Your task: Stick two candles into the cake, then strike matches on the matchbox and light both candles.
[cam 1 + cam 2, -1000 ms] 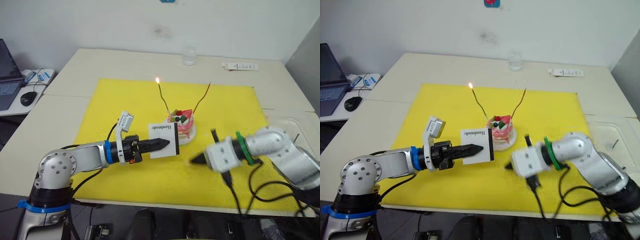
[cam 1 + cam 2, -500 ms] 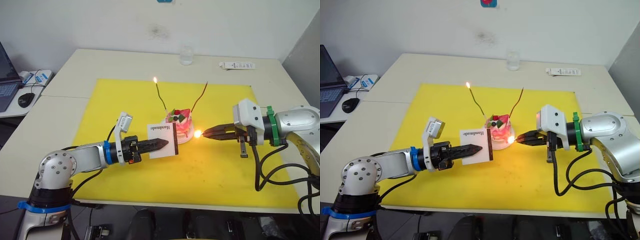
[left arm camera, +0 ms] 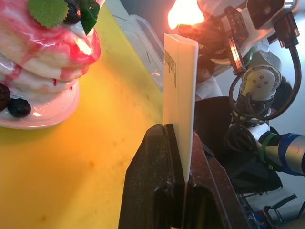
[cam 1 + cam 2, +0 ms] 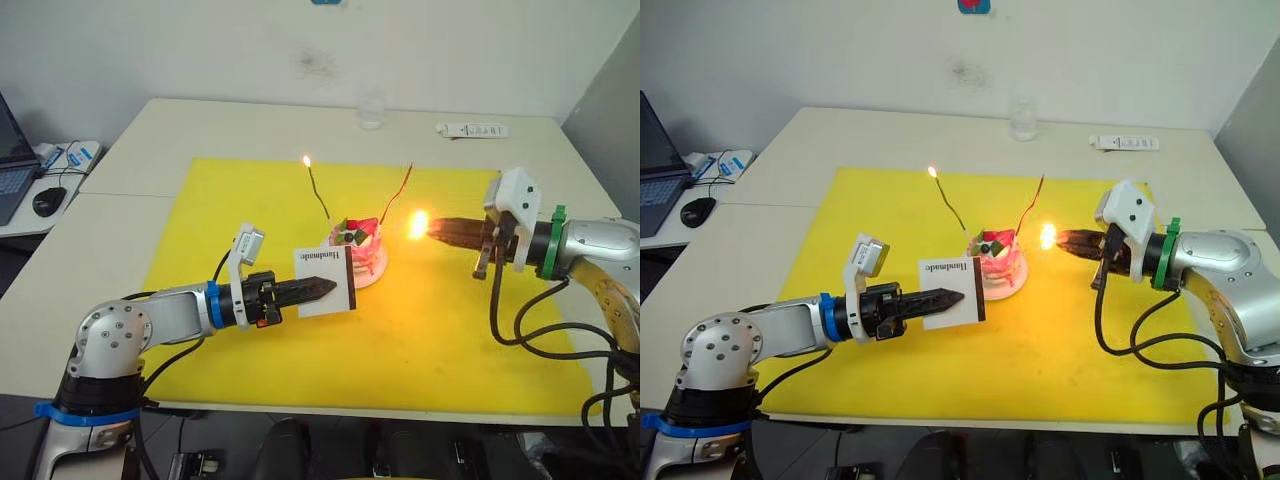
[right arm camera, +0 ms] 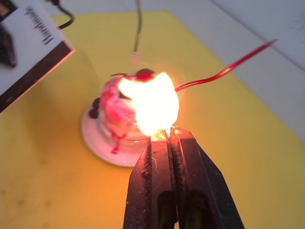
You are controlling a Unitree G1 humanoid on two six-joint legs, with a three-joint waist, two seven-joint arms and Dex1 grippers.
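Observation:
The pink-and-white cake (image 4: 358,240) sits on its white plate (image 4: 372,273) mid-mat. Two candles stand in it: the green candle (image 4: 318,192) burns at its tip, while the red candle (image 4: 399,192) leans right and is unlit. My left gripper (image 4: 322,289) is shut on the white matchbox (image 4: 325,277), held upright just left of the cake. Right of the cake, my right gripper (image 4: 438,227) is shut on a burning match, whose big flame (image 4: 418,225) hangs below the red candle's tip. In the right wrist view the flame (image 5: 150,105) hides the match stick.
A yellow mat (image 4: 250,330) covers the table's middle. A clear glass (image 4: 372,112) and a white remote (image 4: 472,130) lie at the far edge. A mouse (image 4: 47,199) sits on a side table at far left.
The right gripper swung from low by the matchbox to the cake's right side and rose. Its match caught fire and the flame grew. The left gripper and matchbox stayed put.

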